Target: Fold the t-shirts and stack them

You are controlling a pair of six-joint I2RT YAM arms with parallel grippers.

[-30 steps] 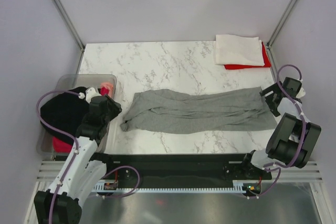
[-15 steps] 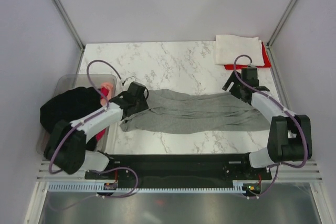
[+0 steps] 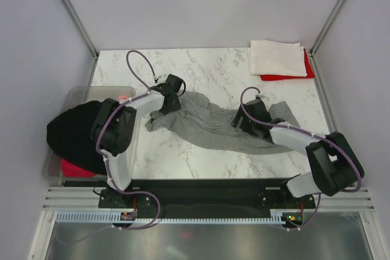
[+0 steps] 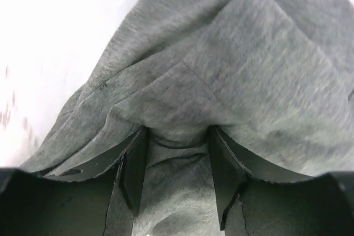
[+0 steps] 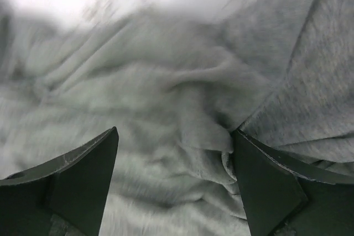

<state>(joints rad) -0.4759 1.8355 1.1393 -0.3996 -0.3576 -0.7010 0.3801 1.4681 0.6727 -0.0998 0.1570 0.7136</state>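
Observation:
The heather grey t-shirt (image 3: 213, 127) lies crumpled across the middle of the marble table, and it fills the left wrist view (image 4: 232, 53) and the right wrist view (image 5: 166, 81). My left gripper (image 3: 172, 100) is at the shirt's far left corner, with a fold of grey cloth between its half-open fingers (image 4: 135, 169). My right gripper (image 3: 245, 120) sits on the shirt right of centre, its fingers (image 5: 265, 181) wide apart over bunched cloth. A folded white t-shirt (image 3: 276, 58) lies on a red one (image 3: 309, 66) at the back right.
A clear plastic tub (image 3: 91, 92) stands at the left edge. A black t-shirt (image 3: 73, 132) drapes over it, with red cloth (image 3: 73, 167) below and a bit of pink (image 3: 124, 97) at its far side. Metal frame posts rise at both back corners.
Both arms swung from the table's sides onto the grey shirt. Its ends have been drawn inward and its left corner pulled away from me, so it is now shorter and more crumpled.

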